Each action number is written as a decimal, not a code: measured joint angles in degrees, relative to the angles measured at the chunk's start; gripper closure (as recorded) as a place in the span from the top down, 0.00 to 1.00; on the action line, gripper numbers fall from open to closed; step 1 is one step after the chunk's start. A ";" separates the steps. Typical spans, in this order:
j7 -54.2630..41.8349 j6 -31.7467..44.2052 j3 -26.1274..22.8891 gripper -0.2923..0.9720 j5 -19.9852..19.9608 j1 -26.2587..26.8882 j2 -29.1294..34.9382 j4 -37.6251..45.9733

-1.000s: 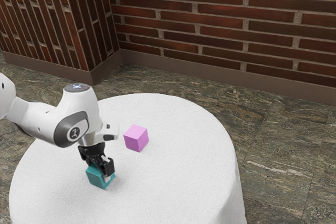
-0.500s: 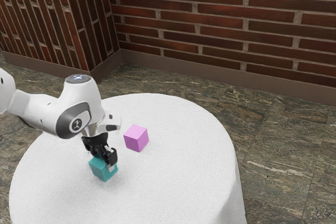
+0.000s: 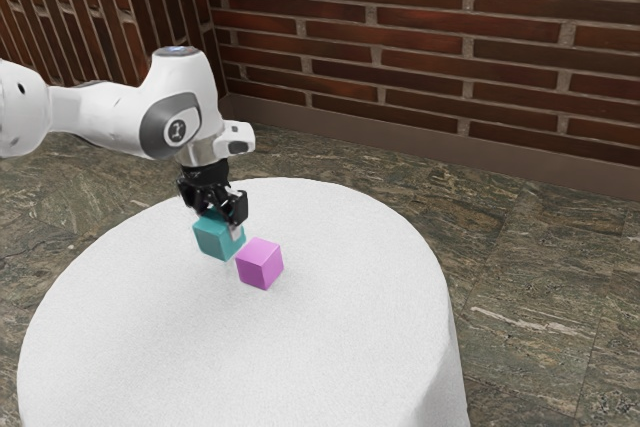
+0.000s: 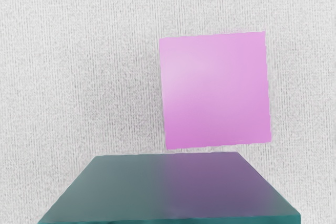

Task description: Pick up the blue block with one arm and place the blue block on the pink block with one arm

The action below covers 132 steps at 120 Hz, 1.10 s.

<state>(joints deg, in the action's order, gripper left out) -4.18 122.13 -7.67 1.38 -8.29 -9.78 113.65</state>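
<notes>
Holding the blue block (image 3: 213, 239) clear of the table (image 3: 340, 357), gripper (image 3: 222, 218) clamped on it.
The pink block (image 3: 259, 263) lies near, with bare cloth around its edges.

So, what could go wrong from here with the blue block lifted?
The blue block in the pincer seems higher than the pink block's top; a level sideways move would pass over it. In the wrist view the pink block is offset from the held block and slightly turned, so a release now might land off-centre and topple.
</notes>
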 joint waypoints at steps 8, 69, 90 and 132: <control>0.53 -1.52 -0.06 0.52 0.46 0.65 -0.66 -1.36; 2.76 -9.51 4.14 0.52 1.07 5.30 -13.71 -16.99; 3.12 -11.25 4.14 0.52 1.00 6.33 -14.76 -18.92; 3.60 -12.04 4.12 0.52 0.93 7.21 -14.83 -19.05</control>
<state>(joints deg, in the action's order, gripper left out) -0.59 110.09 -3.54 2.31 -1.08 -24.61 94.59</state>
